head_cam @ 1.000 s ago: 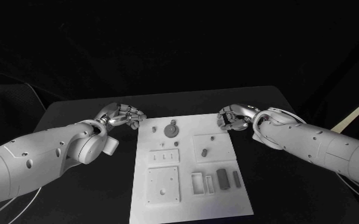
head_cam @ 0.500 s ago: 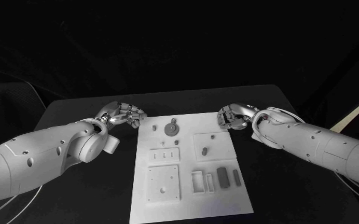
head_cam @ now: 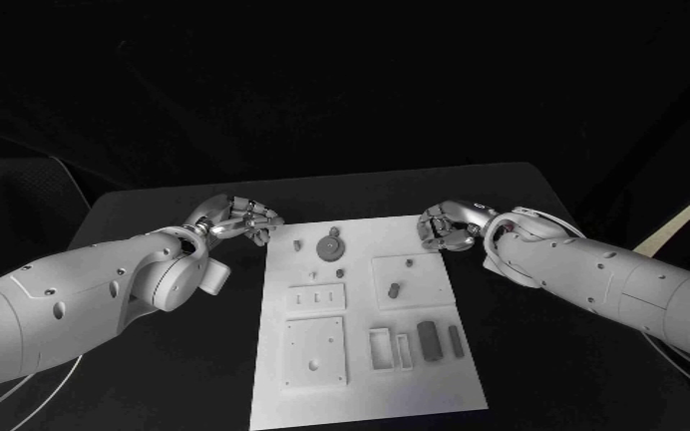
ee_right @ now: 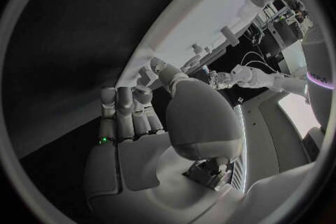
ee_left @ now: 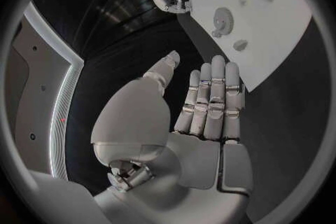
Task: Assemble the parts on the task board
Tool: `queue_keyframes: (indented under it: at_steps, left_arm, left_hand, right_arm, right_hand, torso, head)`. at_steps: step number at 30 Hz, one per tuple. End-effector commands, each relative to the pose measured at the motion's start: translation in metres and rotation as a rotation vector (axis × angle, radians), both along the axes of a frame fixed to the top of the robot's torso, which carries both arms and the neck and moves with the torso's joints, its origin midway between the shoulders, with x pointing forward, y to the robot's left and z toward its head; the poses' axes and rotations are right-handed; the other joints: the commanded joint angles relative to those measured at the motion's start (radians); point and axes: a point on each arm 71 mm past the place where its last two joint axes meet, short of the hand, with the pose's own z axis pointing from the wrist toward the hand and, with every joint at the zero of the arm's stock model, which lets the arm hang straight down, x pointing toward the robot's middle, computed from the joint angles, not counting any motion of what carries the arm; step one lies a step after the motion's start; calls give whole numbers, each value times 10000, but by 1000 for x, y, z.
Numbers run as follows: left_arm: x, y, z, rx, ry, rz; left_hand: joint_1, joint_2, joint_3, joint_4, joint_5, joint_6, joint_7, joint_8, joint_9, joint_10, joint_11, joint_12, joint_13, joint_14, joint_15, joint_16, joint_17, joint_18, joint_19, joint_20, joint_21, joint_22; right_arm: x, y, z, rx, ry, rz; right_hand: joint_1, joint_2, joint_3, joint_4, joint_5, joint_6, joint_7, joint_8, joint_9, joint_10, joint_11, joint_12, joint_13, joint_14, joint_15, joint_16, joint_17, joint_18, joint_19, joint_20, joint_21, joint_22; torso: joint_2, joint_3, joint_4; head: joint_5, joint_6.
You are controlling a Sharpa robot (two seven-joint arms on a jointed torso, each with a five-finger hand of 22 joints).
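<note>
now | left hand [head_cam: 237, 219] empty, fingers partly bent and close together, over the black surface [head_cam: 159, 214] just beside the task board's [head_cam: 360, 371] far left corner | right hand [head_cam: 449, 226] curled in, holding nothing, at its far right corner | parts [head_cam: 427, 336] lie on the board

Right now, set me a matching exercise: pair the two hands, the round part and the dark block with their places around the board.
Things:
1. left hand
2. right hand
3. round part
4. dark block

Places:
A. near right part of the board
B. beside the board's far right corner
C. far part of the board, middle
D. beside the board's far left corner

Pairs: 1-D, 2-B, 3-C, 4-A
</note>
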Motion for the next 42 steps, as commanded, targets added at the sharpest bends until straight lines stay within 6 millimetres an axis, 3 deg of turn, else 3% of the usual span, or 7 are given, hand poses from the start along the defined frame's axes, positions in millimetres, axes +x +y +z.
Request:
queue_keyframes:
  at_steps: [1,34,42]
  left_arm:
    - [-1,-2,1,-18,-17,-162]
    - [-1,0,1,123,-53,-191]
    - [-2,-4,0,201,94,-333]
  left_hand:
    - [58,24,4,57,42,10,64,-50,-9,61,21,48,9,-53,3,-41,14,134,-81,20,-46,-5]
    - [49,21,-1,64,42,1,71,-57,-13,60,23,43,7,-55,4,-44,17,133,-82,21,-50,-5]
    - [103,72,34,63,46,195,26,41,24,261,-18,124,44,37,-20,-3,54,150,-16,8,-21,19]
  right_arm:
    - [0,2,-1,-5,138,155]
    - [-2,6,3,131,-183,87]
    - [0,18,20,-68,-322,297]
  right_hand:
    - [22,119,63,4,-15,90,5,50,26,70,-4,43,-8,30,33,68,-12,-94,77,-31,209,-13]
    - [-73,439,406,15,-16,1449,279,640,326,246,-113,257,-29,186,-25,287,-22,-57,208,-78,402,-2]
    - [-72,420,409,1,-18,1497,291,658,335,249,-119,261,-31,188,-29,292,-23,-54,207,-80,407,-2]
  torso:
    - [-2,2,1]
    - [-11,15,-16]
    - [-27,6,-22]
  head:
    - [-14,-34]
    - [28,-69]
    - [31,7]
